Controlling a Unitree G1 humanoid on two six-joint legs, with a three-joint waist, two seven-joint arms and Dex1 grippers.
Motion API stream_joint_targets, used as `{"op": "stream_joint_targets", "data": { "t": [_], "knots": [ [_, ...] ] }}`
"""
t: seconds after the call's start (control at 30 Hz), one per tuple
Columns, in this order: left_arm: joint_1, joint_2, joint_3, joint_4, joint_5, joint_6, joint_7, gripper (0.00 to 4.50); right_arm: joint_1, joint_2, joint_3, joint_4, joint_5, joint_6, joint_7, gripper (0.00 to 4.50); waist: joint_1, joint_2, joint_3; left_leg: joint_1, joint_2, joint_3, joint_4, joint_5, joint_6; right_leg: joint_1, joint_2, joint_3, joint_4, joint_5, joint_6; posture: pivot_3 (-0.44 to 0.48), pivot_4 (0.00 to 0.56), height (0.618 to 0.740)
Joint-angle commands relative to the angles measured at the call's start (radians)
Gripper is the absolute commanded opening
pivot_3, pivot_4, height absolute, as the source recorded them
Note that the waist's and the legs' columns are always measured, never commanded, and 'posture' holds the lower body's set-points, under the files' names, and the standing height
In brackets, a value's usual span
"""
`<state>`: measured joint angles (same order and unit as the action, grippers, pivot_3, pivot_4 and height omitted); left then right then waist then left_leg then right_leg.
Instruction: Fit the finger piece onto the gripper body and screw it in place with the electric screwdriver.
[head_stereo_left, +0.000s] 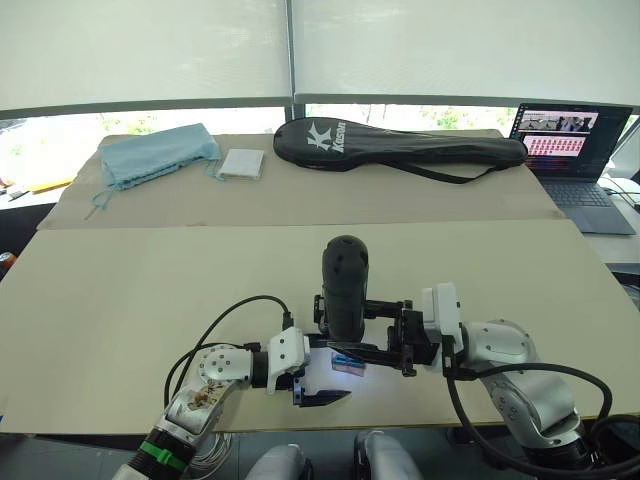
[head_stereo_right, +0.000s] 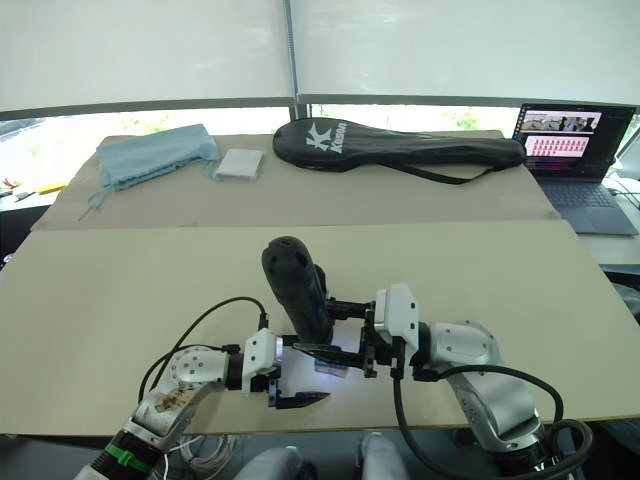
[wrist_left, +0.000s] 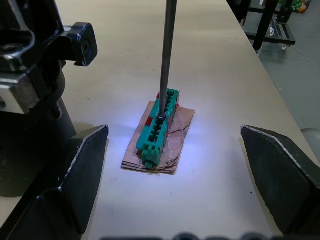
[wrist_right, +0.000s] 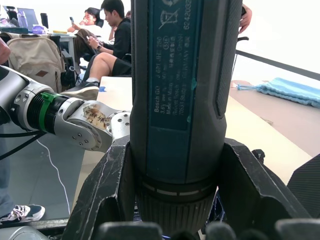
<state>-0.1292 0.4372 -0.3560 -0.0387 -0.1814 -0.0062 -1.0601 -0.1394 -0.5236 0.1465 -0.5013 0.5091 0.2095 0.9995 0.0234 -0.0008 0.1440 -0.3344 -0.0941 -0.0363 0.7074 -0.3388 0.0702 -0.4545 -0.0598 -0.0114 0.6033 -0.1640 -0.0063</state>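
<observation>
My right gripper (head_stereo_left: 350, 335) is shut on the electric screwdriver (head_stereo_left: 345, 280), a thick black tool held upright above the table's near edge; its body shows between the fingers (wrist_right: 107, 190) in the right wrist view. The thin metal bit (wrist_left: 167, 55) points down and its tip rests on top of a small green box (wrist_left: 159, 125), which lies on a brown card. My left gripper (wrist_left: 173, 131) is open, with one finger on each side of that box and neither touching it. The finger piece and the gripper body are in view.
At the back of the table (head_stereo_left: 120, 290) lie a long black racket bag (head_stereo_left: 400, 148), a blue cloth (head_stereo_left: 160, 155) and a white pad (head_stereo_left: 241, 164). An open laptop (head_stereo_left: 575, 150) stands at the far right. People (wrist_right: 107, 40) sit beyond the table's left end.
</observation>
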Motion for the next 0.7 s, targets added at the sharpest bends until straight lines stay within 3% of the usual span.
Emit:
{"op": "stream_joint_targets", "data": {
  "t": [0.03, 0.7],
  "knots": [
    [0.018, 0.004, -0.020, 0.044, 0.016, 0.023, -0.002, 4.45, 0.000, -0.009, -0.014, -0.016, 0.011, -0.008, 0.002, 1.90, 0.000, 0.000, 0.000, 0.000, 0.000, 0.000, 0.000, 0.000, 0.000, 0.000, 0.000, 0.000, 0.000, 0.000, 0.000, 0.000, 0.150, 0.740],
    [0.018, 0.011, 0.002, 0.038, 0.001, 0.004, -0.012, 4.45, -0.009, -0.009, -0.017, -0.009, 0.018, -0.018, 0.012, 1.90, -0.002, 0.000, 0.000, 0.000, 0.000, 0.000, 0.000, 0.000, 0.000, 0.000, 0.000, 0.000, 0.000, 0.000, 0.000, 0.000, 0.150, 0.740]
  ]
}}
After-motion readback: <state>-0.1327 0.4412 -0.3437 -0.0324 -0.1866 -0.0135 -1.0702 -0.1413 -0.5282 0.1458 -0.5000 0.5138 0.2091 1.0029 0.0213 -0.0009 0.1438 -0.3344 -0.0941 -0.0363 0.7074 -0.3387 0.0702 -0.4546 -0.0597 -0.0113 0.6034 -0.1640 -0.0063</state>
